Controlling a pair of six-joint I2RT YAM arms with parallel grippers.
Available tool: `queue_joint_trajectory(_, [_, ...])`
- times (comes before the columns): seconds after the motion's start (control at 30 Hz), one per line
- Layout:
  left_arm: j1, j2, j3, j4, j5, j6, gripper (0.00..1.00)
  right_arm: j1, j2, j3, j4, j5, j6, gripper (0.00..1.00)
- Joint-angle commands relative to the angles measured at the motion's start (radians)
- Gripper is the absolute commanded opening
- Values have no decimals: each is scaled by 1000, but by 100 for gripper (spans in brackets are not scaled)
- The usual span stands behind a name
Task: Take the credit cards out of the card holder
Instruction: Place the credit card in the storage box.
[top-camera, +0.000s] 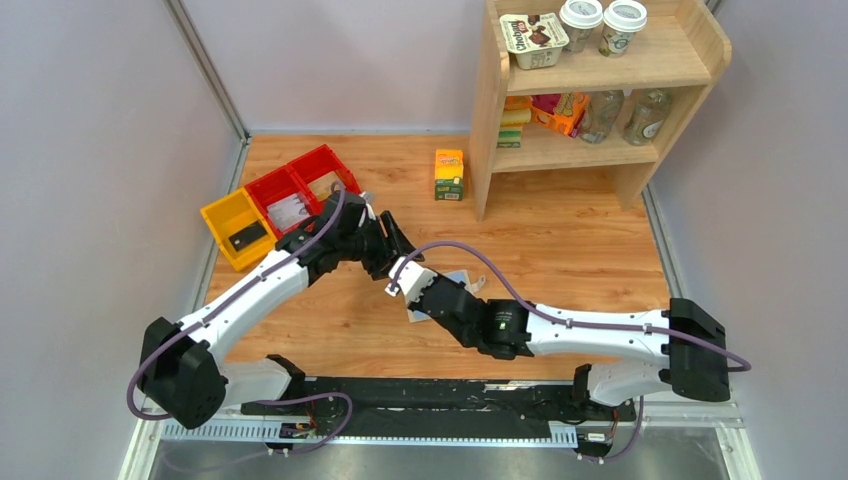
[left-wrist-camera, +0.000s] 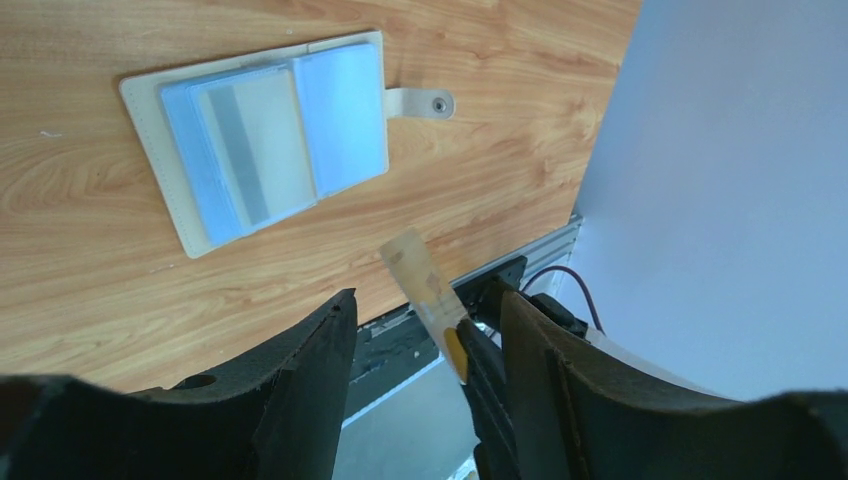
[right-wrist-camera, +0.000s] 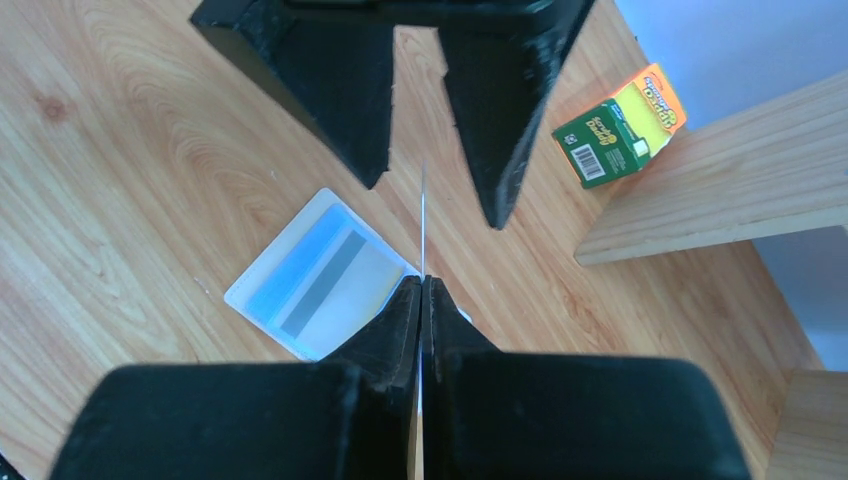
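The card holder (left-wrist-camera: 345, 110) lies spread open on the wooden table, light blue inside, tab (left-wrist-camera: 420, 103) to the right. A whitish credit card with a dark stripe (left-wrist-camera: 245, 150) sits in it. My right gripper (right-wrist-camera: 421, 285) is shut on another credit card (right-wrist-camera: 423, 215), seen edge-on above the card holder (right-wrist-camera: 290, 270). That card (left-wrist-camera: 420, 275) looks yellowish in the left wrist view. My left gripper (left-wrist-camera: 428, 300) is open, its fingers (right-wrist-camera: 340, 90) on either side of the card's free end, apart from it. From above, both grippers (top-camera: 390, 245) (top-camera: 398, 283) meet over the card holder (top-camera: 458, 280).
Red bins (top-camera: 300, 190) and a yellow bin (top-camera: 238, 228) stand at the back left, behind the left arm. An orange and green box (top-camera: 449, 175) stands beside a wooden shelf (top-camera: 590, 150) with cups and bottles at the back right.
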Motion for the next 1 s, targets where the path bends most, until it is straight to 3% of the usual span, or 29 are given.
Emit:
queue_joint_trajectory(0.0, [-2,-21,-24,28,18,-29,62,10,11,47,68,59,-46,0])
queue_joint_trajectory(0.2, [-2,-8,-44,49,29,-33,56,14,5,50,79,38,-49,0])
queue_joint_trajectory(0.33, [-2,-7,-49,74,23,-33,36,19,11,52,79,35,-52,0])
queue_joint_trajectory(0.4, [-2,-4,-50,84,20,-27,14,19,14,52,74,30,-47,0])
queue_joint_trajectory(0.47, [-2,-4,-53,97,20,-21,1,19,13,49,71,26,-39,0])
queue_joint_trajectory(0.57, [-2,-10,-61,110,9,-9,0,19,6,46,64,20,-9,0])
queue_joint_trajectory(0.67, [0,-27,-72,120,-29,32,0,14,-12,39,54,-6,52,10])
queue_joint_trajectory(0.8, [20,-89,-99,129,-97,103,0,-9,-41,27,22,-72,163,40])
queue_joint_trajectory(0.97, [92,-191,-170,135,-149,183,0,-90,-89,-13,-13,-195,325,64])
